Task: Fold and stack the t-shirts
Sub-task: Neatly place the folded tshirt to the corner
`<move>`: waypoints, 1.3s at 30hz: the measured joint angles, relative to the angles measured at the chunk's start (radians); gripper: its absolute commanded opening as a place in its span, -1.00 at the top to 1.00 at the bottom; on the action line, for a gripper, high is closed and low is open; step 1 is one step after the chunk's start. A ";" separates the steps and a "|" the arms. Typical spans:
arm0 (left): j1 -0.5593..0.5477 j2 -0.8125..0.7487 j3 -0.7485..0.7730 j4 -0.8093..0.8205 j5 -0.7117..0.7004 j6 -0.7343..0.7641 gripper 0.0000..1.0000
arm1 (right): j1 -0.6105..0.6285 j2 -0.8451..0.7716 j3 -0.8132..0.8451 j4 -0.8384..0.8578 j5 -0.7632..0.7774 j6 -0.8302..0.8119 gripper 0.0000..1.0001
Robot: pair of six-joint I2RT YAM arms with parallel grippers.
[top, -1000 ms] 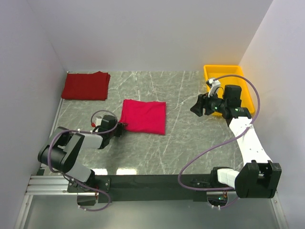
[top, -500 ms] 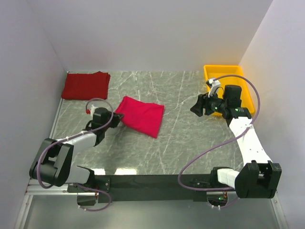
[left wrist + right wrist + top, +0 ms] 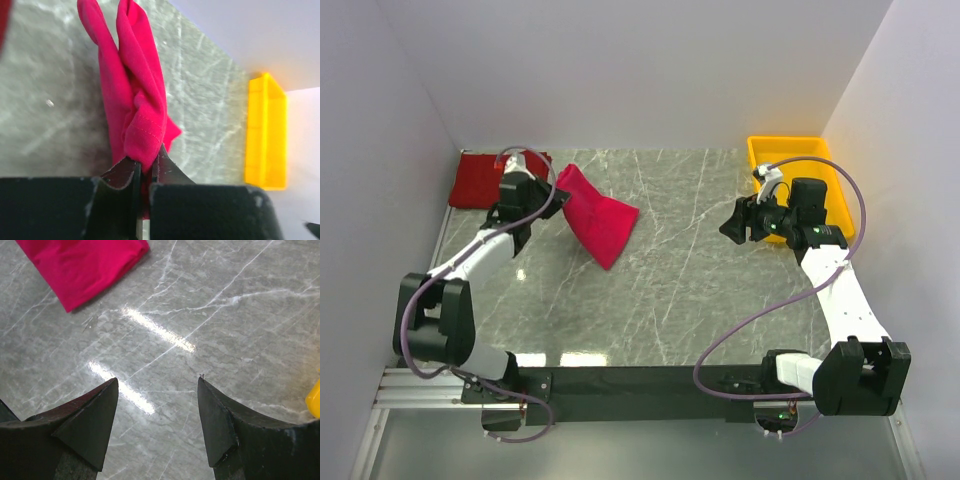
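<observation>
While the left tool (image 3: 146, 169) is pinching a bunched edge of the crimson t-shirt (image 3: 600, 216), its fingers pressed together on the cloth, the shirt is trailing from the grip toward 4 o'clock, with its lower corner reaching down to the tabletop (image 3: 700, 300). Darker red t-shirt (image 3: 475, 180) is lying folded at 10 o'clock, just beside the left tool. Right tool (image 3: 157, 390) is hovering at 2 o'clock over bare stone, fingers standing wide apart and gripping nothing, near the yellow tray (image 3: 790, 150) sitting in the far-right corner.
</observation>
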 measured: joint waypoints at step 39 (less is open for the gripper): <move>0.259 0.443 0.629 -0.065 0.167 0.341 0.99 | 0.000 0.075 -0.006 0.030 0.009 0.000 -0.42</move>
